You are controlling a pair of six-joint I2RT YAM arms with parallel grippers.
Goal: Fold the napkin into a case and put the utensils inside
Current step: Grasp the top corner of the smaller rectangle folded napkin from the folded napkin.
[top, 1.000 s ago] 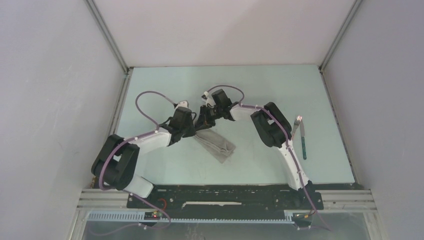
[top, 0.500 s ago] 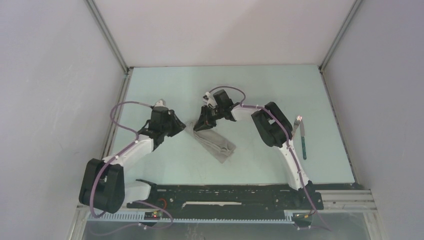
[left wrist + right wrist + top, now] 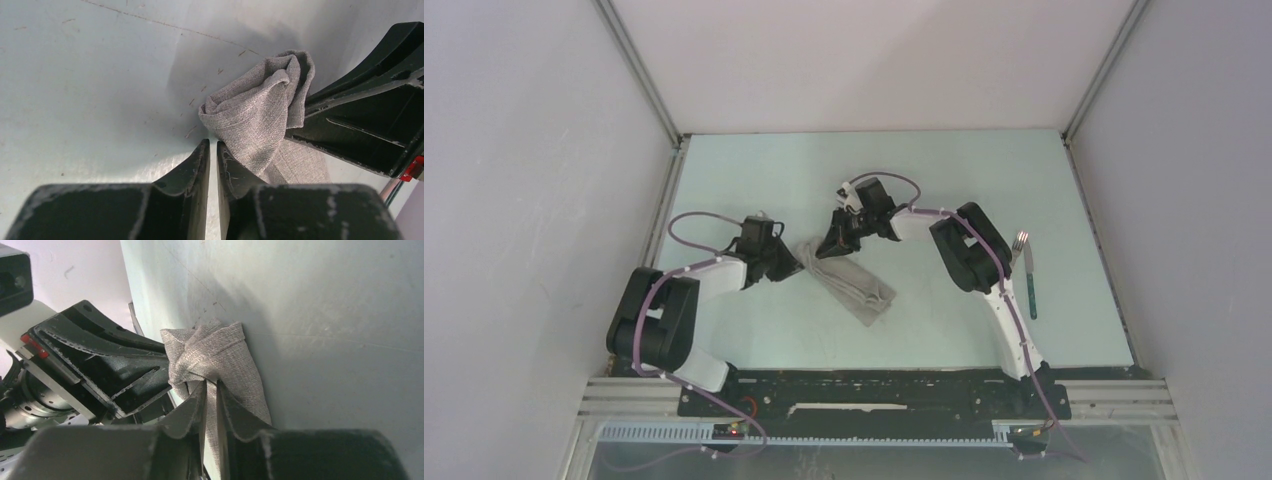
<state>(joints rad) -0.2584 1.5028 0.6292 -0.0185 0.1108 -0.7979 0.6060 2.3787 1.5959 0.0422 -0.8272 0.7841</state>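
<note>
The taupe-grey napkin (image 3: 859, 290) lies bunched in a narrow, crumpled strip across the middle of the table, its raised end toward the back left. My right gripper (image 3: 832, 250) (image 3: 212, 385) is shut on that raised end, and cloth (image 3: 220, 352) runs between its fingers. From the left, my left gripper (image 3: 792, 265) (image 3: 212, 143) sits at the same end. Its jaws are closed to a thin empty slit, with the napkin (image 3: 260, 110) resting against the outside of the right finger. A fork and a knife with a dark teal handle (image 3: 1030, 280) lie far right.
The pale table (image 3: 754, 180) is ringed by white walls with metal rails (image 3: 669, 200) at its left and right edges. The two grippers are close together over the napkin's end. The arm bases stand on the black bar (image 3: 864, 385) at the near edge.
The left arm swung out to the left, then came back low to the napkin's left end with its jaws closed. The right gripper stayed on the cloth's raised end.
</note>
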